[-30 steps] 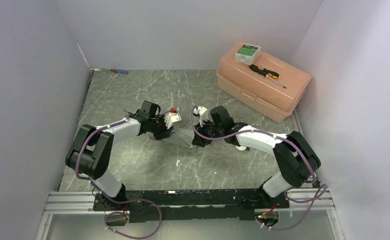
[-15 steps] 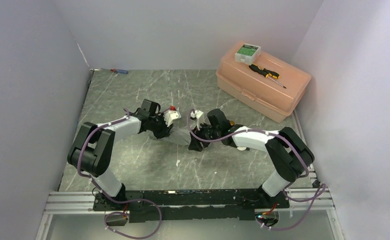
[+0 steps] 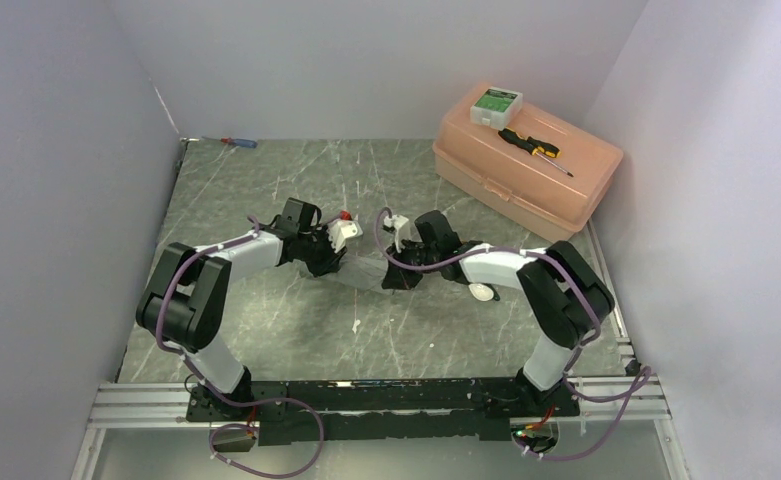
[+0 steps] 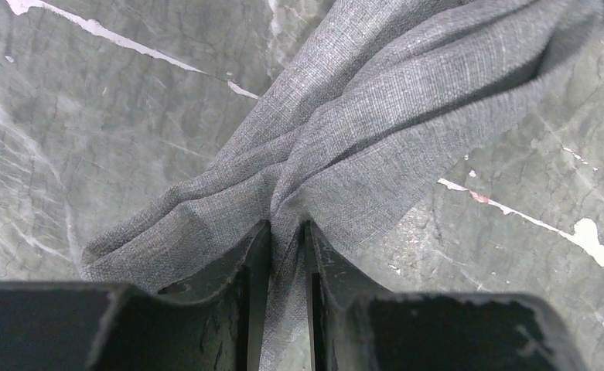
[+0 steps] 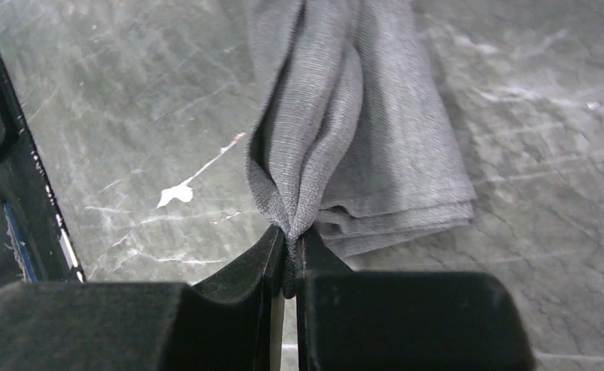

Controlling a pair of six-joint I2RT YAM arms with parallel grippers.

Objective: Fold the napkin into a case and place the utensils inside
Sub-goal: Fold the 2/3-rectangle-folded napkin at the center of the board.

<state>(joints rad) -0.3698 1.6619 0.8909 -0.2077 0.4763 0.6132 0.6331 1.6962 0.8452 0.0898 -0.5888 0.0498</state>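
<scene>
The grey napkin [image 3: 364, 271] lies bunched at the centre of the worktop [image 3: 266, 190], strung between both arms and largely hidden by them from above. The left gripper [image 4: 287, 232] pinches its 9 o'clock end between narrow jaws. The right gripper [image 5: 287, 246] is clamped almost closed on a folded edge at the 3 o'clock end. Only the bowl of a white spoon [image 3: 483, 291] peeks from under the right forearm, at 4 o'clock from the napkin. A black-and-yellow screwdriver [image 3: 534, 147] rests on the peach toolbox [image 3: 566, 190] at 1 o'clock.
</scene>
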